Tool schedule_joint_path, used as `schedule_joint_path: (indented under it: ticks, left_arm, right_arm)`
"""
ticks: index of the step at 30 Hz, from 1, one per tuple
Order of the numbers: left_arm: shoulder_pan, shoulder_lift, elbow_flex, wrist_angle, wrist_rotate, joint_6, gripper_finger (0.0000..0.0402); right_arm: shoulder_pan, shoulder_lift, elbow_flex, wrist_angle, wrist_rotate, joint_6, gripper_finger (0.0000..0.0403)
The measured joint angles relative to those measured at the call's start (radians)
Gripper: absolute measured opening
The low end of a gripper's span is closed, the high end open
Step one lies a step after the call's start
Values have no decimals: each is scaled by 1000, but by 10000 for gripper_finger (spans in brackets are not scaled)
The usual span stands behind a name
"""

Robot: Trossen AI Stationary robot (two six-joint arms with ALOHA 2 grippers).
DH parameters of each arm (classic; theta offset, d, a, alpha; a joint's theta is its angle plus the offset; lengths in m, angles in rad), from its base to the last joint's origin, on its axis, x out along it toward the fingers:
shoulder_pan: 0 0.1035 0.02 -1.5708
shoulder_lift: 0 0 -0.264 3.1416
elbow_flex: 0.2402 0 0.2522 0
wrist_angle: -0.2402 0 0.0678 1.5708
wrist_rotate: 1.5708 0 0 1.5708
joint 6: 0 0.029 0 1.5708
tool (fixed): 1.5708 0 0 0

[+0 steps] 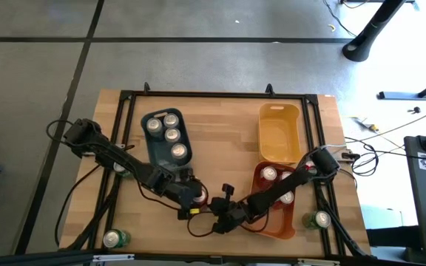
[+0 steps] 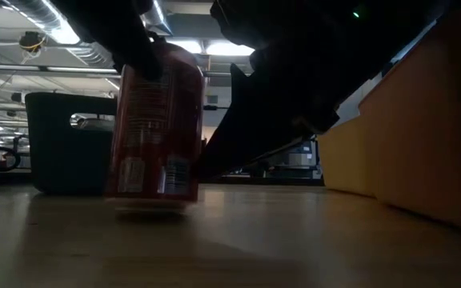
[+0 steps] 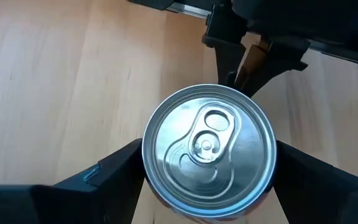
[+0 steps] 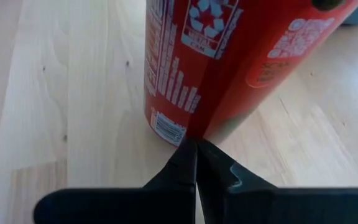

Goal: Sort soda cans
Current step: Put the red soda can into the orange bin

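Observation:
A red soda can (image 3: pixel 209 149) with a silver top stands upright near the table's front middle, between the two fingers of my left gripper (image 1: pixel 196 198). In the low view the can (image 2: pixel 157 128) leans a little. Whether its base rests on the wood I cannot tell. My right gripper (image 4: pixel 195 143) is shut, and its tips stand at the can's lower wall (image 4: pixel 191 118) on the side away from my left arm. Four silver cans sit in the blue-grey bin (image 1: pixel 148 144). Red cans sit in the orange bin (image 1: pixel 272 225). My left gripper pinches the red can between its two fingers (image 3: pixel 120 174), on opposite sides of the wall just below the top rim (image 3: pixel 149 165). The fingers slant down from the table's left and far side. The can stays upright with its top up. My right gripper's shut tips are at the can's lower wall; whether they touch it I cannot tell.
A yellow bin (image 1: pixel 279 133) stands at the far right, behind the orange one. Green cans stand at the front left corner (image 1: pixel 115 238) and front right (image 1: pixel 320 219). A black frame (image 1: pixel 220 94) rings the wooden tabletop. Bare wood lies between the bins.

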Motion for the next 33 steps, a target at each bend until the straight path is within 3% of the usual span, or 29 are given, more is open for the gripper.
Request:
schedule_joint_path:
  ticks: [11, 16, 21, 28, 33]
  left_arm:
    - [-9, 0, 1, -16, 6, 14, 323]
    - [-10, -1, 1, -22, 16, 15, 332]
    - [-12, -23, 1, -38, 17, 34, 334]
    - [-21, -104, 3, -120, 16, 24, 335]
    - [-35, -191, 3, -181, 15, 13, 335]
  right_arm:
    - [-4, 0, 1, 9, -85, 31, 46]
    - [-4, 0, 55, -78, -133, 28, 109]
    - [-4, 0, 191, -319, -134, 20, 186]
    - [-3, -2, 441, -720, 13, 17, 296]
    - [-5, -3, 548, -751, 69, -80, 348]
